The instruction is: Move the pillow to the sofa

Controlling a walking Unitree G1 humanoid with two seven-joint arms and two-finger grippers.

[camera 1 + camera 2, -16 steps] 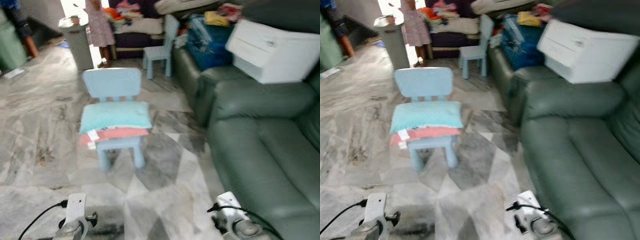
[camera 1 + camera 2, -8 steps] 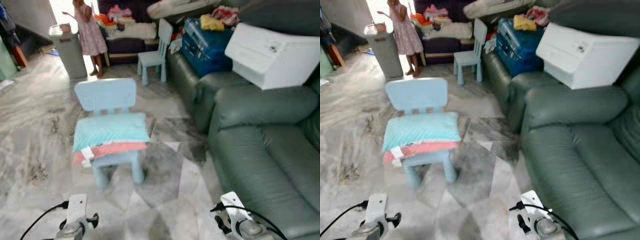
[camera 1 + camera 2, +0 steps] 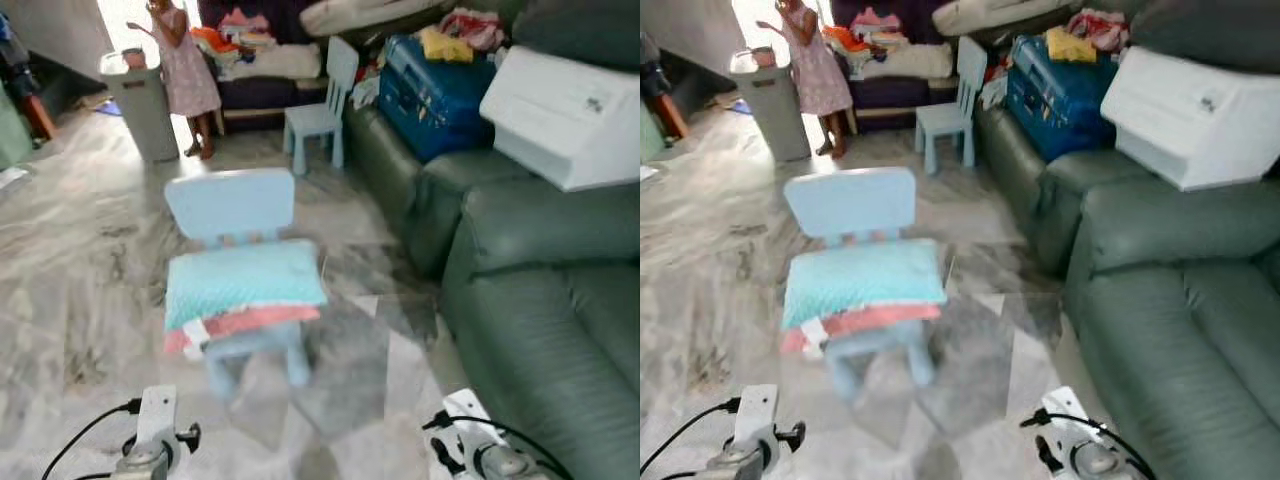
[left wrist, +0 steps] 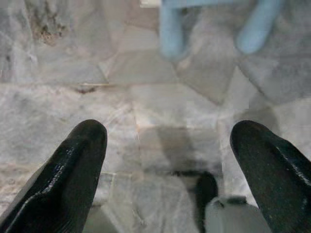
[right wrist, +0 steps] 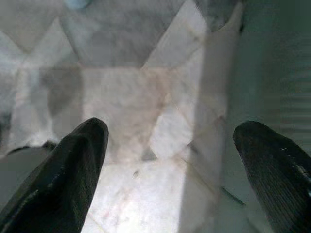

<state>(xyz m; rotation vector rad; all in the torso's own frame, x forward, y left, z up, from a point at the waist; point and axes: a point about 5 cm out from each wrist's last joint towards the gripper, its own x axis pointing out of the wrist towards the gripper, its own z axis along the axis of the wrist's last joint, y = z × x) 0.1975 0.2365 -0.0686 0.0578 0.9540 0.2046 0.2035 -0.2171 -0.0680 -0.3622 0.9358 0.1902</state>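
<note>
— While we stand on the marble floor (image 3: 80,280), where's the pillow (image 3: 243,282)?
— On the small blue chair (image 3: 235,215) ahead, atop a pink cushion (image 3: 250,322); the green sofa (image 3: 560,330) lies to our right.
— Our grippers?
— Left gripper (image 4: 167,160) and right gripper (image 5: 170,160) hang low, fingers spread, holding nothing.

You have open marble floor (image 3: 90,270) between you and the small blue chair (image 3: 235,215) straight ahead. The green sofa (image 3: 560,320) walls off your right side, just beside the chair's right edge. Its far end is blocked by a white box (image 3: 570,115) and blue suitcase (image 3: 430,85).
</note>
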